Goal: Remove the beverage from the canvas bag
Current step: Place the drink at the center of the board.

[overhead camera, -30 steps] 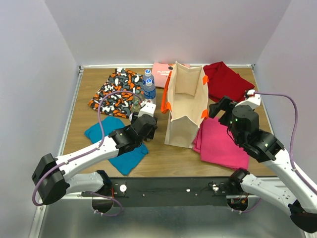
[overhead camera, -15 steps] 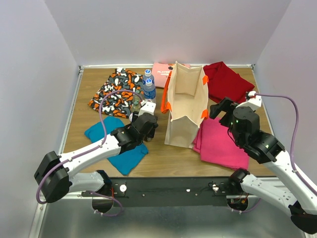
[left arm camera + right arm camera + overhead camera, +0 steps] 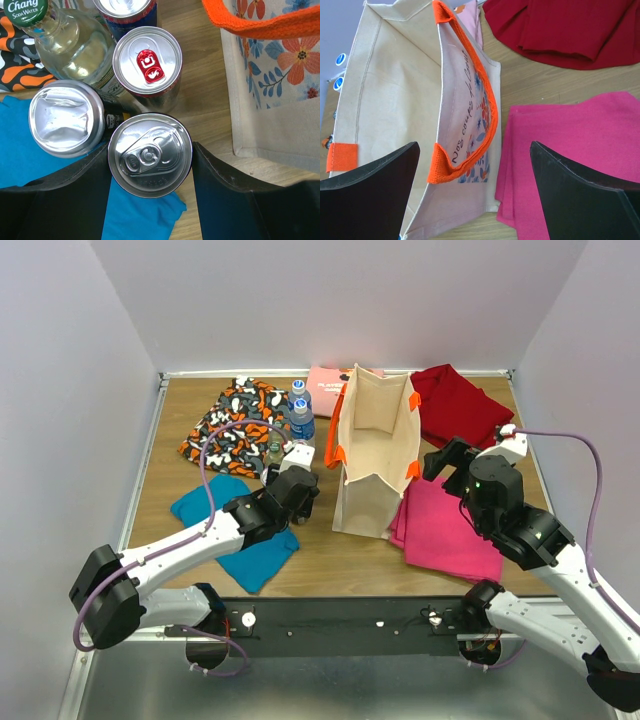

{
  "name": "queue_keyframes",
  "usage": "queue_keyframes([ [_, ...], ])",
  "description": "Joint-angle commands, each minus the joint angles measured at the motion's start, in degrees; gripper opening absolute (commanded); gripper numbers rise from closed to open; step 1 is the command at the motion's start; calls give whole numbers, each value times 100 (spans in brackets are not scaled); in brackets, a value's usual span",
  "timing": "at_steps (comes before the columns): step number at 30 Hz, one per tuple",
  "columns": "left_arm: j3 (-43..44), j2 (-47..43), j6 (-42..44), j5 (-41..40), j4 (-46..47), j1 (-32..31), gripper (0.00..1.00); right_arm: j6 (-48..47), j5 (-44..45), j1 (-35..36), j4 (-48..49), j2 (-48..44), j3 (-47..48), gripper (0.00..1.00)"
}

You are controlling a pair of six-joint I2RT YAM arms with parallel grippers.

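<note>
Silver-topped can [image 3: 150, 156] gripped in half-open left claw [image 3: 151, 149]; right claw [image 3: 473, 146] spread wide.

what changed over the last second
Very little. The left arm's rear links crept slightly right, then stopped. The left gripper stays closed on the silver can beside the canvas bag; nothing was taken or released. The right gripper still hangs open by the bag. Bag and pink cloth unmoved.
</note>
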Motion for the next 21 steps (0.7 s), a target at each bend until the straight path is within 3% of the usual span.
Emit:
queue_keyframes([
  [1, 322, -104, -75, -127, 215, 18, 63, 63, 238, -20, -138, -64, -33, 100],
  [4, 349, -95, -66, -136, 136, 18, 63, 63, 212, -20, -138, -81, -16, 100],
  [8, 358, -139, -75, -109, 127, 18, 72, 63, 212, -20, -147, -81, -25, 100],
  [21, 463, -147, 39, 14, 127, 88, 77, 54, 212, -20, -155, -64, 2, 100],
])
